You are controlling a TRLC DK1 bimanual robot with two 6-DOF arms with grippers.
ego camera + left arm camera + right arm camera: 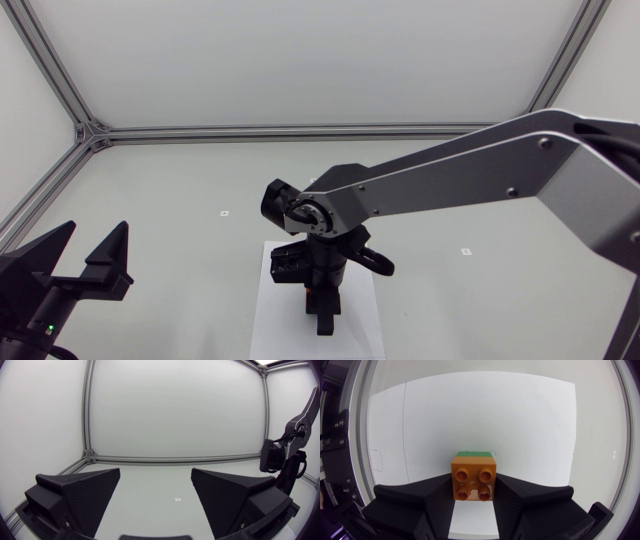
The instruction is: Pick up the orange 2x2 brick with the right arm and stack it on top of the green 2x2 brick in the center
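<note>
In the right wrist view the orange 2x2 brick sits studs up between the two black fingers of my right gripper, which is shut on its sides. Just past its far edge a strip of the green brick shows, lower down and mostly hidden; whether the two touch I cannot tell. From above, my right arm comes in from the right to the table's middle, its gripper pointing down over the white sheet, and a bit of orange shows at the fingers. My left gripper stands open at the left front, holding nothing.
The white sheet lies flat under the bricks. Two small markers are on the grey tabletop. An aluminium frame runs along the table's back and sides. In the left wrist view my right arm stands ahead to the right of the open fingers.
</note>
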